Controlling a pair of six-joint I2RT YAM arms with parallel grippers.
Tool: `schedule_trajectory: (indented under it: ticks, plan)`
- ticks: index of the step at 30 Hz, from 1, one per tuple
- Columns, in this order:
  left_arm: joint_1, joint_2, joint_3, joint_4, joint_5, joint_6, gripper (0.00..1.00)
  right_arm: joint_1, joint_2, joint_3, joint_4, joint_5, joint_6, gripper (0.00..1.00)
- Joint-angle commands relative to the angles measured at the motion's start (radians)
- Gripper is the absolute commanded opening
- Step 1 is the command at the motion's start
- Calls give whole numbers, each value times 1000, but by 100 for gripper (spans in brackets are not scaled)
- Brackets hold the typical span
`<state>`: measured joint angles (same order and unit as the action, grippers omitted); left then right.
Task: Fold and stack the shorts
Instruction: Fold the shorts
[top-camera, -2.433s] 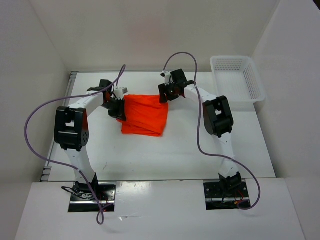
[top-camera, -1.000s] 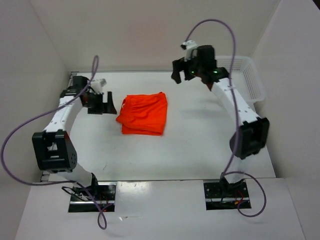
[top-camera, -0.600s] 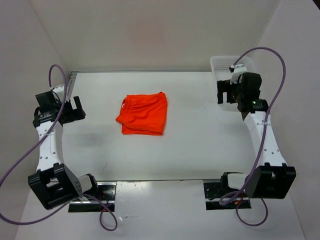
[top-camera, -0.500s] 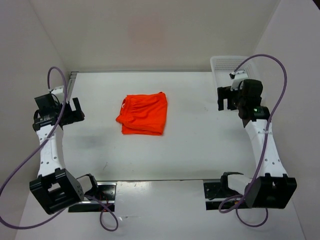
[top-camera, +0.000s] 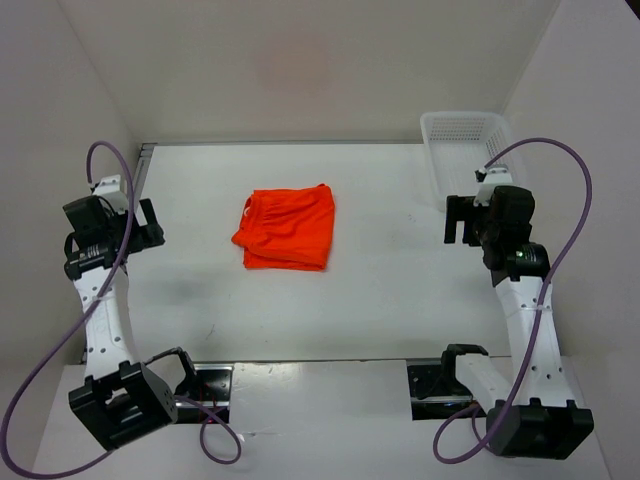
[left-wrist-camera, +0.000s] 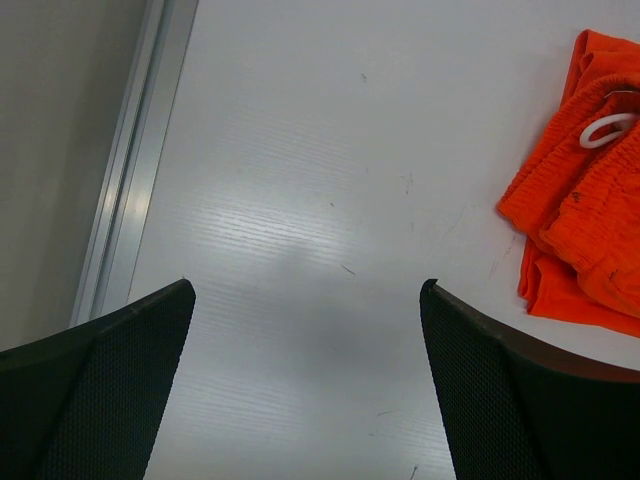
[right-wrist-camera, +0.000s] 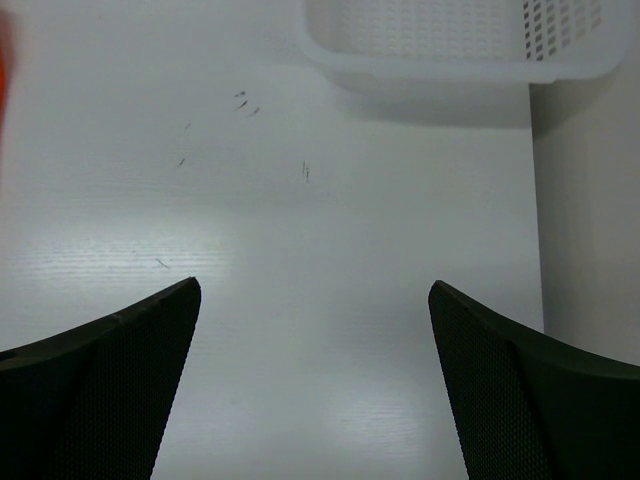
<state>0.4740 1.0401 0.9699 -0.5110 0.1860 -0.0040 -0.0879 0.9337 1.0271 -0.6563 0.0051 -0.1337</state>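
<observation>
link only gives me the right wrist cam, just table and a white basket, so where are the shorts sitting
observer: the shorts lie in a folded orange bundle on the table, left of centre and toward the far side, well apart from the basket in the far right corner.
operator: is the left arm on them
observer: no, the left end effector is open and empty out by the table's left edge, clear of the fabric.
operator: drawstring tucked in?
observer: not fully, the left wrist view shows a white drawstring loop lying on top of the fabric near the bundle's edge.
</observation>
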Motion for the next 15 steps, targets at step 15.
schedule_trajectory:
  ticks: [15]
  plan:
    - [9, -81, -36, 37, -2, 4, 100, -6, -76, -24, 12, 6, 39, 100]
